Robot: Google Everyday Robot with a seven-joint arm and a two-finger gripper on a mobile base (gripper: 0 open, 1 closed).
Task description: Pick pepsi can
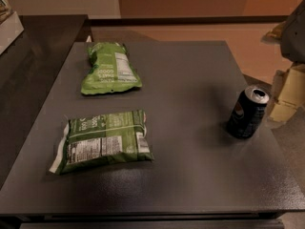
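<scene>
The pepsi can (247, 112) is a dark navy can with a silver top. It stands upright near the right edge of the dark grey table (190, 80). My gripper (288, 94) shows as cream-coloured parts at the right border of the camera view. It is just right of the can, beyond the table edge, and apart from the can. The grey arm (295, 32) rises above it at the upper right.
Two green snack bags lie on the left half of the table, one at the back (110, 68) and one nearer the front (104, 141). A dark counter (33, 56) adjoins the table on the left. Tan floor lies behind and to the right.
</scene>
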